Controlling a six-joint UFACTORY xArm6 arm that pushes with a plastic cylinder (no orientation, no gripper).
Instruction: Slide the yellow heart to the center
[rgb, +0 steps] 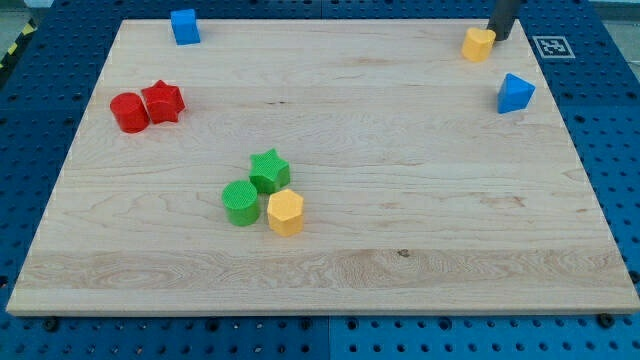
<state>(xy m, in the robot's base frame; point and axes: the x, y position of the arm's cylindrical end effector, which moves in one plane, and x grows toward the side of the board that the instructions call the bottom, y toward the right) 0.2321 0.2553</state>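
The yellow heart (479, 44) lies near the view's top right corner of the wooden board (400, 200). My tip (497, 37) is at the heart's right side, close to or touching it; the dark rod rises out of the view's top. The board's centre lies far down and to the left of the heart.
A blue triangular block (515, 93) sits below and right of the heart. A blue cube (185, 26) is at the top left. A red cylinder (129, 112) and red star (162, 101) are at the left. A green star (269, 170), green cylinder (241, 203) and yellow hexagon (285, 212) cluster below centre.
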